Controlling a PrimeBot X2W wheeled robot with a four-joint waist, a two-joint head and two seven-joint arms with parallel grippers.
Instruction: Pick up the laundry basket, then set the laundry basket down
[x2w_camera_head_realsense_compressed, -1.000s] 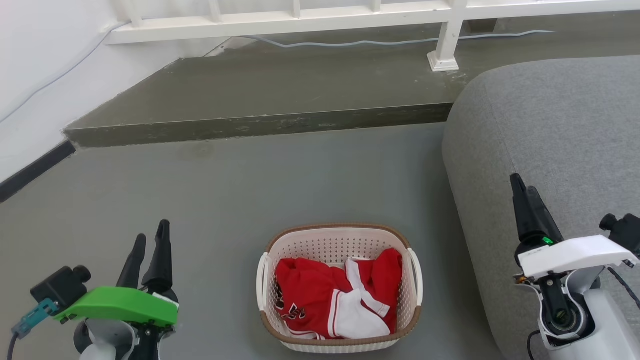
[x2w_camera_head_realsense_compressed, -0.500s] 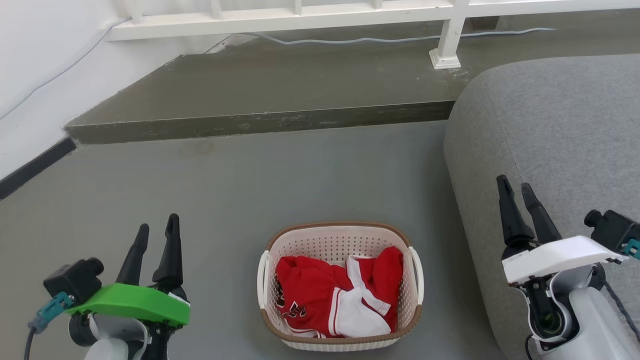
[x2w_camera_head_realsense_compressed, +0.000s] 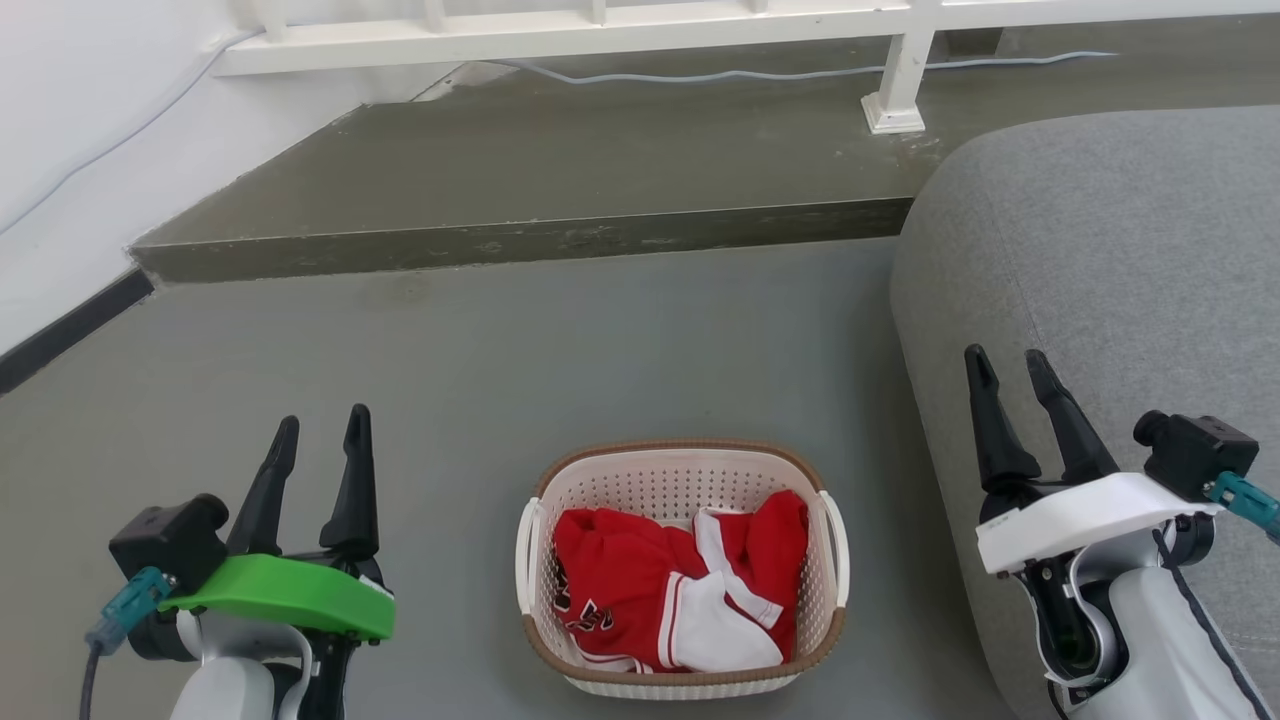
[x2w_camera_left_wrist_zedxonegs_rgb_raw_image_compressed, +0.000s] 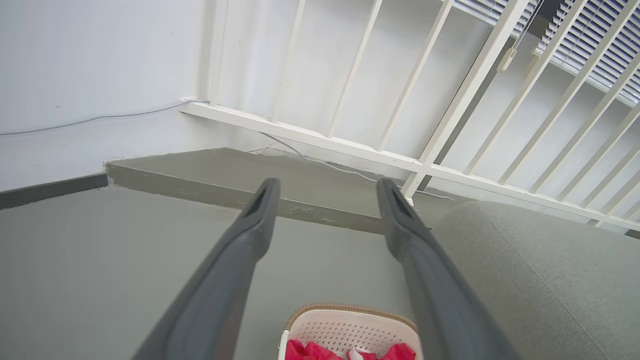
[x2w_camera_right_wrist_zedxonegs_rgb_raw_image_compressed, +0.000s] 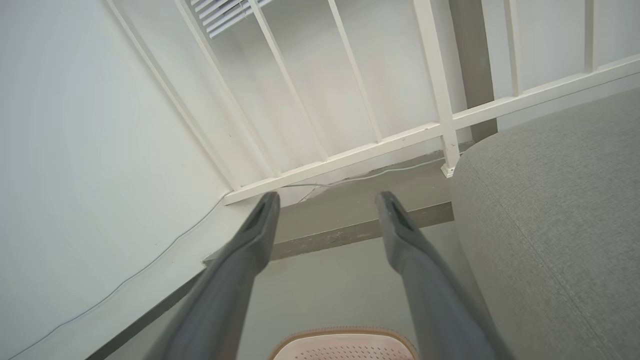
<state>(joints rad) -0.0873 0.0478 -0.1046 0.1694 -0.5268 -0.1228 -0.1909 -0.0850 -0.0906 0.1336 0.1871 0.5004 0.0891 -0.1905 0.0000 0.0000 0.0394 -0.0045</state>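
While hovering on either side of the laundry basket (x2w_camera_head_realsense_compressed: 668, 478), note both sets of jaws: parted by a moderate gap, holding nothing, pointing far and level. Left gripper (x2w_camera_head_realsense_compressed: 322, 415) at near left, well apart from the basket; right gripper (x2w_camera_head_realsense_compressed: 1003, 353) at near right, in front of the grey sofa (x2w_camera_head_realsense_compressed: 1100, 250), likewise apart. Basket itself on the floor (x2w_camera_head_realsense_compressed: 480, 350), near centre, between the two arms, upright, with a red and white garment (x2w_camera_head_realsense_compressed: 650, 590) heaped inside. Judged as the approach to the pick-up, lift not yet begun. To do it well: tip each wrist down and inward, line up with the white side handles (x2w_camera_head_realsense_compressed: 523, 555), one per side, close on both at the same height, then raise evenly so as not to tilt the load or spill the cloth. Probably light, but perforated plastic likely to flex, so grip firmly without crushing. On the right, mind the sofa edge near the basket, with little room for that arm. Floor grey, smooth and level, fit for setting down again; farther off, a raised step (x2w_camera_head_realsense_compressed: 520, 170), a white railing (x2w_camera_head_realsense_compressed: 600, 25) with a cable (x2w_camera_head_realsense_compressed: 700, 77) along its foot, and a white wall (x2w_camera_head_realsense_compressed: 70, 110) at far left.
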